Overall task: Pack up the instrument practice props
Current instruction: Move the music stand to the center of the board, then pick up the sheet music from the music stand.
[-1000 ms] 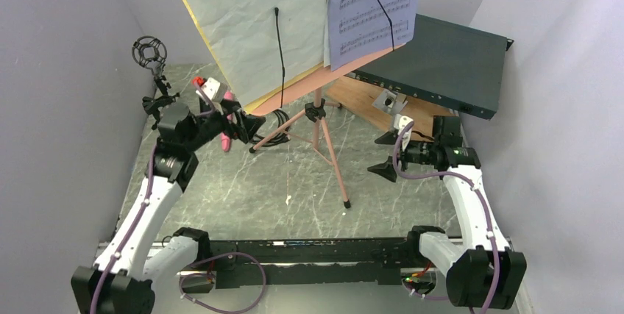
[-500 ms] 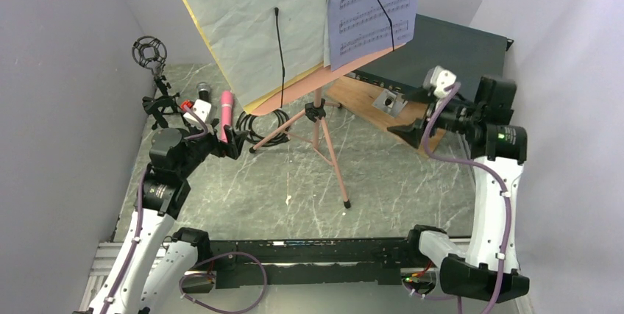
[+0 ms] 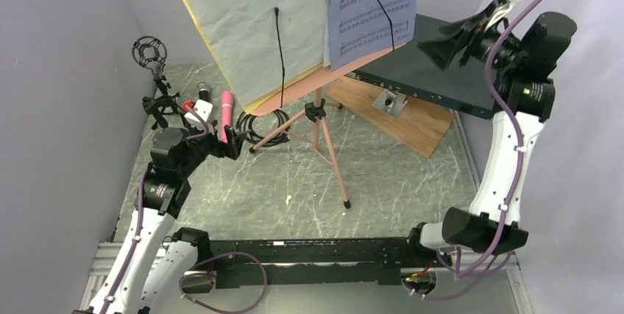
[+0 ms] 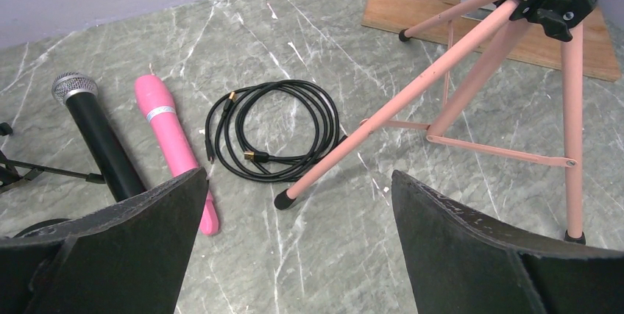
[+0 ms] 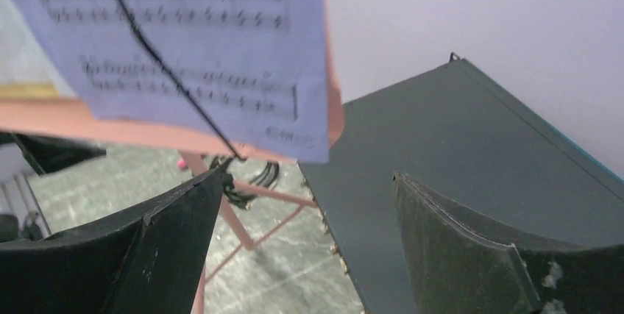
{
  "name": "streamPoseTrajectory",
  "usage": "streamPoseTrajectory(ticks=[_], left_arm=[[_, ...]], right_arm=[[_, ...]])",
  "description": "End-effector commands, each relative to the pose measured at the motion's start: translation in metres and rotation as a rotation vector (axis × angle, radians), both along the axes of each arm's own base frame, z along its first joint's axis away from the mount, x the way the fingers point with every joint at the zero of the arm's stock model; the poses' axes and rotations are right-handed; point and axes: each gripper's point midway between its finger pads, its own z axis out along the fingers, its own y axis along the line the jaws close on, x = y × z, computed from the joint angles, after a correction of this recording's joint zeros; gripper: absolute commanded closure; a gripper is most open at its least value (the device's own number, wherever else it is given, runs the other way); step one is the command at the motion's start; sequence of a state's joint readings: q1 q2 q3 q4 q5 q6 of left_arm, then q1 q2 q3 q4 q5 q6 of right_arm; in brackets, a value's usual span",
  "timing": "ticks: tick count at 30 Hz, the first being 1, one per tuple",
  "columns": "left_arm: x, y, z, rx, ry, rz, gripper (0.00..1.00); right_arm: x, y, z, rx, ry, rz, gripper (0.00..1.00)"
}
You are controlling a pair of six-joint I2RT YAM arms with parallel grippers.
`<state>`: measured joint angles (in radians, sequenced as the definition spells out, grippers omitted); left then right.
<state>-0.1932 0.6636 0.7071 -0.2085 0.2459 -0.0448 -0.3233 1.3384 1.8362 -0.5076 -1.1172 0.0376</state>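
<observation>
The pink music desk (image 3: 352,65) stands on pink tripod legs (image 3: 329,151) mid-table, holding a white page over a yellow one (image 3: 250,20) and a printed sheet-music page (image 3: 375,1). A pink microphone (image 3: 225,112) and a black microphone (image 3: 202,93) lie at the left, also seen in the left wrist view as pink (image 4: 165,130) and black (image 4: 96,130). A black mic holder (image 3: 149,51) stands on a small stand. My left gripper (image 3: 234,141) is open and empty, just near of the microphones. My right gripper (image 3: 460,31) is open and empty, raised beside the printed page (image 5: 191,42).
A coiled black cable (image 4: 272,126) lies by a tripod foot (image 4: 285,198). The dark teal rack box (image 3: 441,64) is held up above the brown wooden board (image 3: 412,119) at the back right. Walls close in on both sides.
My right arm has risen from lower down to beside the printed page above the rack box. My left arm drew back from the pink microphone, then held still.
</observation>
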Motion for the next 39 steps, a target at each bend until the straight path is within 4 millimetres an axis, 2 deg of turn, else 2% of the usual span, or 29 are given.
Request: streamPoseTrajectory(ticks=[1,6,10,18,29,39], left_arm=[[0.000,0.001,0.008,0.006,-0.031,0.001,0.00],[0.000,0.001,0.009,0.003,-0.031,-0.001,0.00],[0.001,0.002,0.008,0.005,-0.029,0.005,0.01],[0.001,0.004,0.009,0.004,-0.029,0.011,0.00],[0.001,0.002,0.008,0.004,-0.019,0.002,0.01],[0.002,0.001,0.006,0.001,-0.012,-0.003,0.01]], right_arm=[[0.006,0.000,0.061,0.160,-0.035,-0.024,0.14],[0.016,-0.001,0.076,0.227,-0.014,-0.004,0.15],[0.023,0.001,0.077,0.253,0.008,0.015,0.16],[0.026,0.035,0.063,0.223,0.048,0.096,0.16],[0.032,0.037,0.048,0.179,0.051,0.073,0.18],[0.008,0.048,0.052,0.170,0.045,0.118,0.20]])
